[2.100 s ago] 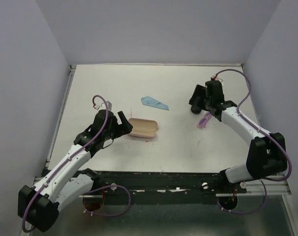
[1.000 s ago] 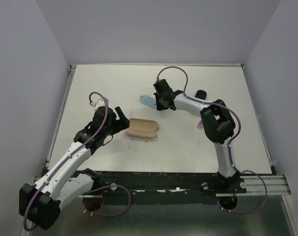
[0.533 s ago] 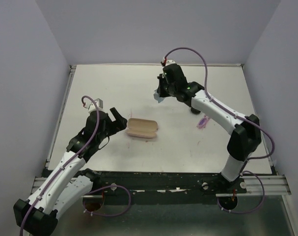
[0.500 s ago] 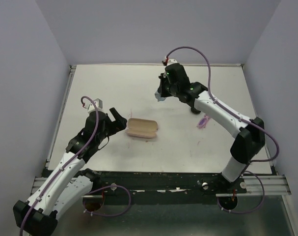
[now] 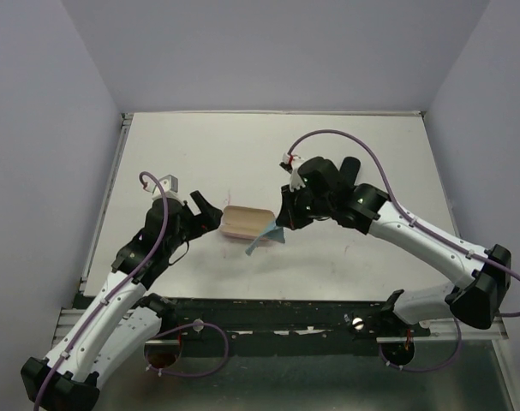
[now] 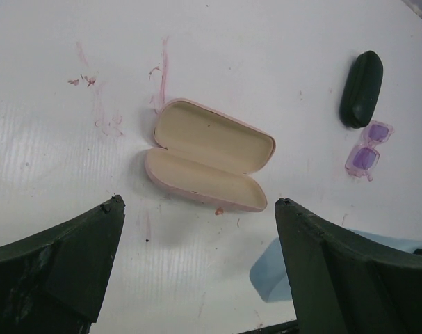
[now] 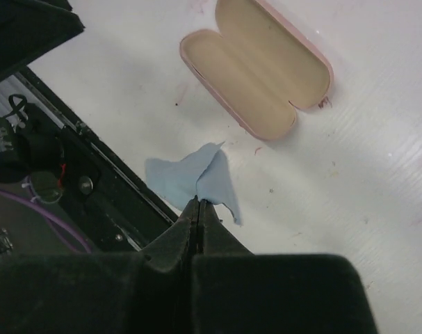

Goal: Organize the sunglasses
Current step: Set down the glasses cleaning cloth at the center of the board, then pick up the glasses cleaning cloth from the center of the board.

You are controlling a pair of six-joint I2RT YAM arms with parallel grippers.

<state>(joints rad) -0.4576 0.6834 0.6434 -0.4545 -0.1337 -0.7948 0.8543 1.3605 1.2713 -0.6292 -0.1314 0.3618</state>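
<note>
A pale pink-purple pair of sunglasses (image 6: 367, 149) lies flat on the table just below a closed black case (image 6: 361, 88). In the top view my right arm hides the pair. An open pink case (image 5: 247, 221) (image 6: 209, 154) (image 7: 256, 66) with a cream lining lies mid-table. My right gripper (image 5: 281, 223) (image 7: 198, 202) is shut on a light blue cloth (image 5: 263, 239) (image 7: 193, 175) (image 6: 272, 268), which hangs at the case's right end. To the left of the case my left gripper (image 5: 210, 211) (image 6: 199, 203) is open with nothing between its fingers.
The black case (image 5: 351, 165) shows partly behind my right arm. Faint red marks (image 6: 99, 104) stain the white table. The black frame rail (image 5: 277, 310) runs along the near edge, close below the hanging cloth. Grey walls close in three sides.
My right arm picked the blue cloth up at the back of the table and swung it forward to the pink case's right end. The left arm drew back slightly.
</note>
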